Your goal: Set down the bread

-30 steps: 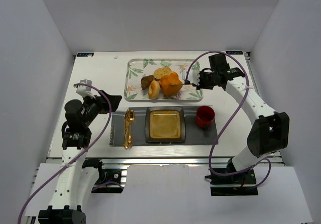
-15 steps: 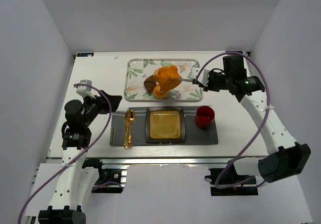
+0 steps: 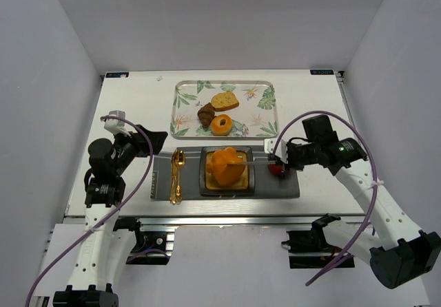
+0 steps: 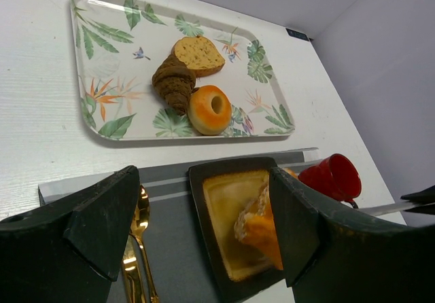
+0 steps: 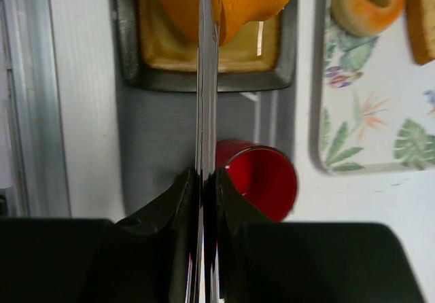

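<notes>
The bread (image 3: 226,168) is held over the plate (image 3: 204,180) for lowering, by tongs (image 5: 206,99) squeezed in the right gripper (image 5: 204,175); the left gripper (image 4: 204,208) is spread wide, empty.

So the surface is a plain white table (image 3: 138,107), walled in by white panels on three sides. Only two things actually sit right on it. Towards the far side, about centred, there's a rectangular serving tray (image 3: 185,100) with a tropical leaf-and-flower print. Nearer the front edge is a long grey placemat (image 3: 265,188) with paler stripes, running parallel to the tray. They're close but not touching, with a thin strip of bare white showing between them.
</notes>
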